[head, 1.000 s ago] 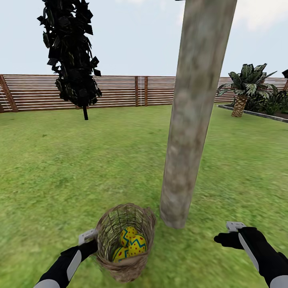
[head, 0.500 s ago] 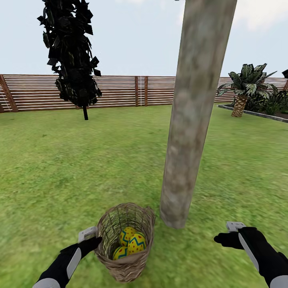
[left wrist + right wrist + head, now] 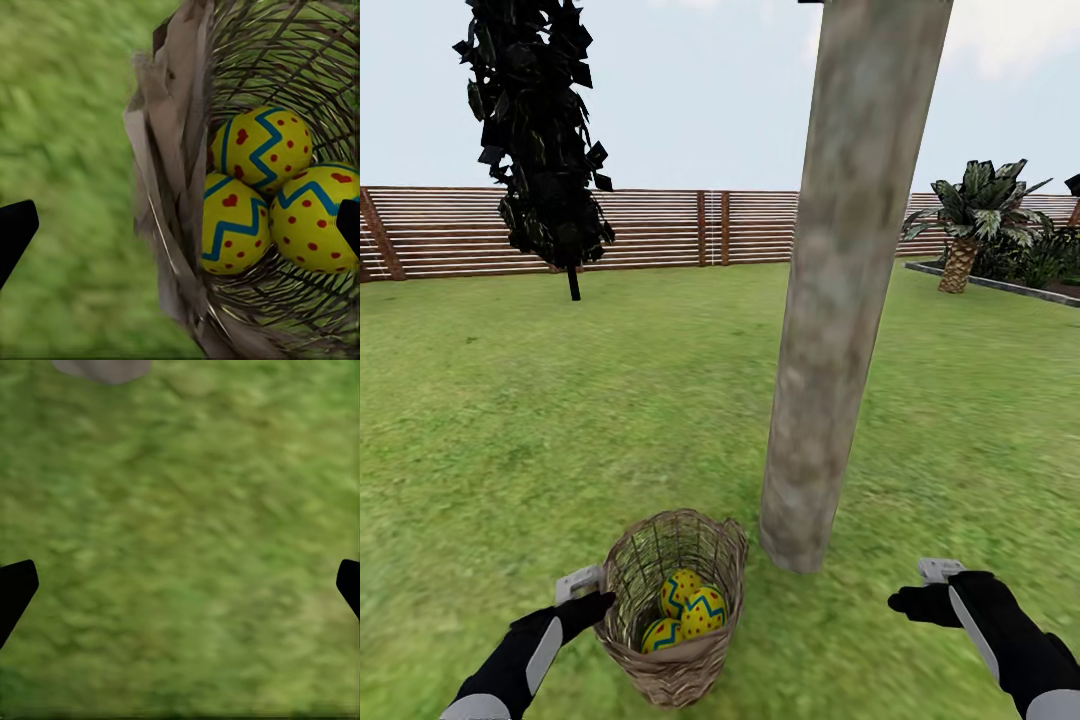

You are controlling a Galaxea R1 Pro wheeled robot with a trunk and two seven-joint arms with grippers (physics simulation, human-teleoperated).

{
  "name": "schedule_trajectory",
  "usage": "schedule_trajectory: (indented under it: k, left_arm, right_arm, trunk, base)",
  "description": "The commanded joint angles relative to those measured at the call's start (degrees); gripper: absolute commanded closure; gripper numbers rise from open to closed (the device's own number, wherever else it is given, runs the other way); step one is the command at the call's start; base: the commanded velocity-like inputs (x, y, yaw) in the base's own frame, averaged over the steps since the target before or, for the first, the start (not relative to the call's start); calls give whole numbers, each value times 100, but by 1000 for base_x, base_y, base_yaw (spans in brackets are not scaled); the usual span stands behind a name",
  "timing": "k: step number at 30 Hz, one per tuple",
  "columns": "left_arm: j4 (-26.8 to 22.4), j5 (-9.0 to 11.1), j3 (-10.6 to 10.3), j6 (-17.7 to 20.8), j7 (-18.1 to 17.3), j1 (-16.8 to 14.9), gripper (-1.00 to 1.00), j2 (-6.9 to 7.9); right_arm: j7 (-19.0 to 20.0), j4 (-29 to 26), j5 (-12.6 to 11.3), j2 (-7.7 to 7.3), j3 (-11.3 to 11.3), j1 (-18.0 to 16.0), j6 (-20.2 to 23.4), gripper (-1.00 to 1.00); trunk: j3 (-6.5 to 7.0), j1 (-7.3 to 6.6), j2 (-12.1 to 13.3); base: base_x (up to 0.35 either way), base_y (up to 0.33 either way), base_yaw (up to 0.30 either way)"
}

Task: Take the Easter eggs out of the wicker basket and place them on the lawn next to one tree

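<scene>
While the left gripper straddles the wicker basket rim, fingers wide, gripping nothing, three Easter eggs sit inside beside the tree; right gripper gapes empty over lawn.

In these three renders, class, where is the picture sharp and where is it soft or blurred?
Head view: tree trunk and fence crisp, lawn smeared near the bottom edge. Left wrist view: eggs sharp, grass blurred. Right wrist view: grass soft throughout.

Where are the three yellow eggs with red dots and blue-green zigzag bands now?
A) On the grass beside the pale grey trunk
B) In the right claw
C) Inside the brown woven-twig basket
C: all three yellow patterned eggs lie together inside the brown woven-twig basket, not on the grass.
</scene>
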Motion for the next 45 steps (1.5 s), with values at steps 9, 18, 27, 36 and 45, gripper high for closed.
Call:
schedule_trajectory:
  k: [9, 18, 27, 36, 45]
  left_arm:
    - [-311, 57, 6, 565, -20, 4, -100, -49]
    - [-323, 62, 173, 568, -20, 4, -100, -3]
    - [-564, 47, 204, 731, -11, 4, -100, 16]
    - [-1694, 55, 226, 1404, -17, 4, -100, 178]
    - [-2704, 130, 540, 1630, -14, 7, -100, 155]
  right_arm:
    - [0, 84, -29, 0, 7, 2, -31, -100]
    - [-16, 132, -6, -7, 220, 0, -28, -100]
    - [-38, 137, -3, -7, 228, 1, -34, -100]
    - [-26, 134, 6, -41, 227, -2, -26, -100]
    - [-33, 147, -18, -24, 231, -2, -26, -100]
  trunk:
    - [156, -199, 360]
    - [318, -397, 721]
    - [480, -594, 1082]
    - [641, -792, 1443]
    - [803, -990, 1804]
  base:
    - [0, 0, 0]
    - [0, 0, 0]
    - [0, 0, 0]
    - [0, 0, 0]
    - [0, 0, 0]
